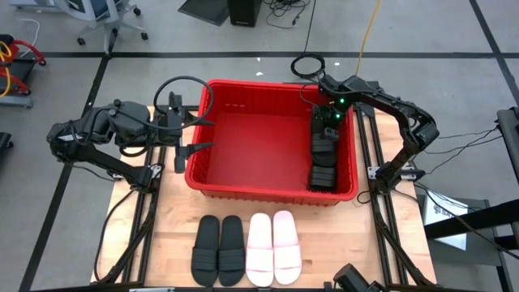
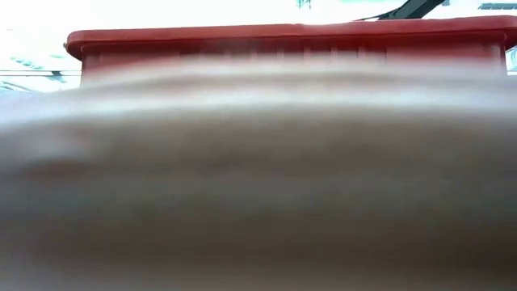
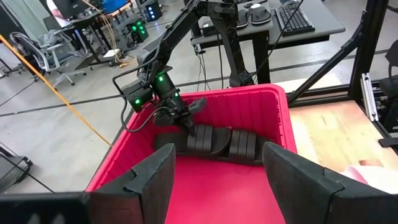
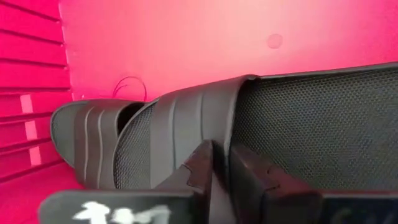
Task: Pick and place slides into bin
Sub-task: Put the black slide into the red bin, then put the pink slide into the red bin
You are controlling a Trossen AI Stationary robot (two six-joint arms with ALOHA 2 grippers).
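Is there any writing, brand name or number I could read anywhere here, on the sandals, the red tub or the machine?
None can be read.
White marks on the right gripper: too blurred and cut off to read.
Black sandals in the red tub: no print shows.
Black pair and pale pair on the table: no print shows.
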